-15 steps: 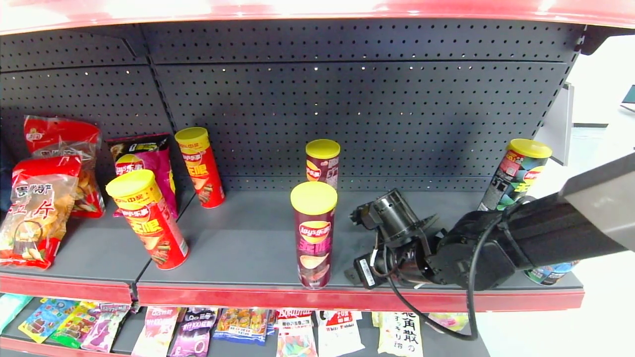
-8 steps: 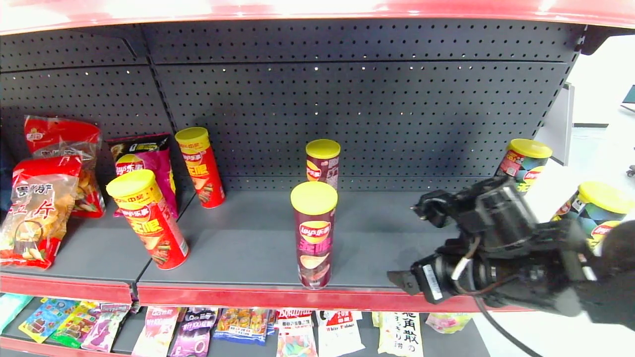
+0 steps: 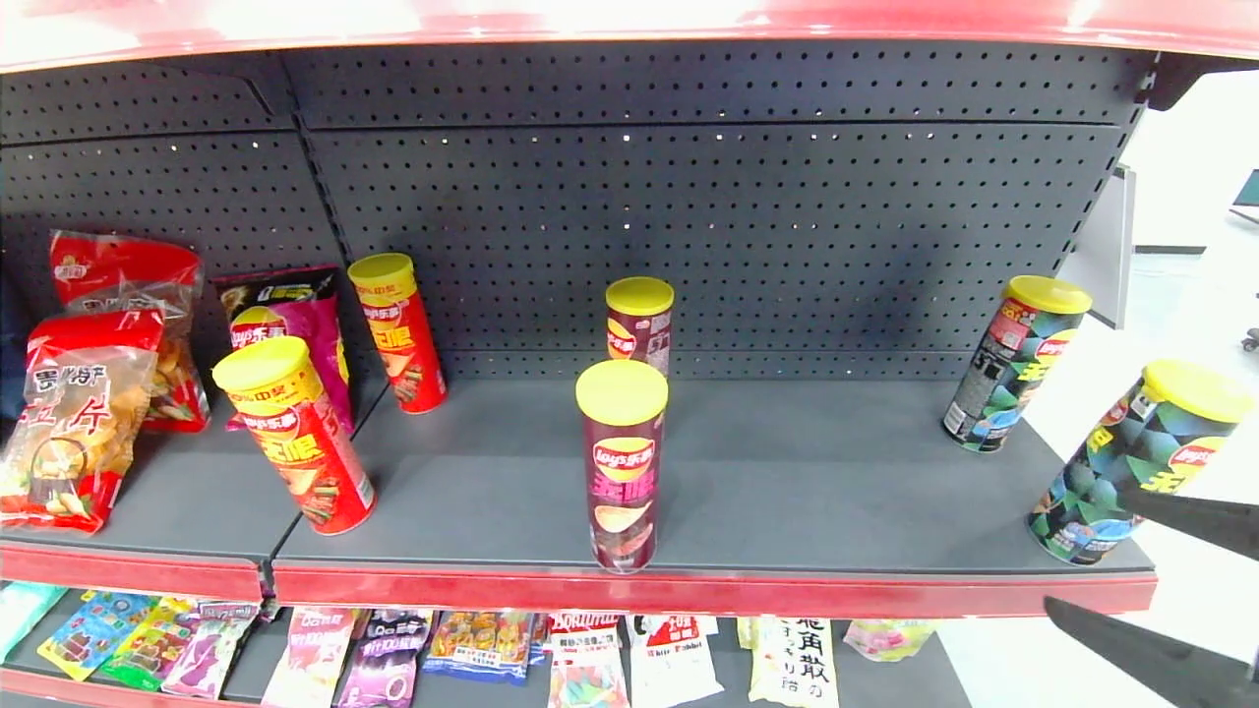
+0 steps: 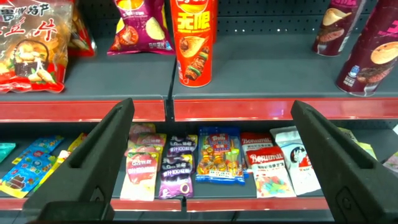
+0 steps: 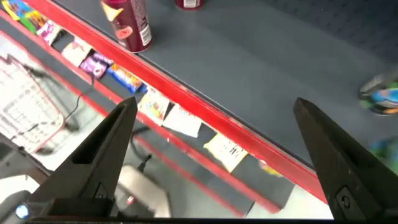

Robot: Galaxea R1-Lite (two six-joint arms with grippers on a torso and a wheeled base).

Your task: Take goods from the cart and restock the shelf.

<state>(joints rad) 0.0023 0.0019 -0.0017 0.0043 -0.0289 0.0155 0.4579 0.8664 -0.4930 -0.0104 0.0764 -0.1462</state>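
Withdrawn from the shelf [image 3: 787, 492] within the last second, the right tool [image 5: 214, 102] now hangs off the shelf's front right corner, fingers spread wide and gripping nothing. Just ahead of it a patterned can [image 3: 1131, 462] with a yellow lid stands upright at the shelf's front edge, a corner the arm covered a second ago. A second can [image 3: 1018, 364] of the same pattern stands farther from the tool, near the perforated back panel [image 3: 689, 216]. The left tool [image 4: 211, 104], likewise spread and unladen, faces the shelf's red lip, with a red can [image 4: 194, 40] beyond it and sachets [image 4: 217, 155] on the tier below. The placing step appears done. The next move likely calls for turning back to what looks like a wire cart [image 5: 28, 109], below the right tool, for another item. The grey board between the maroon cans [image 3: 622, 462] and the patterned pair looks the likely spot for it. Pale floor [image 3: 1180, 295] lies past the shelf's end.
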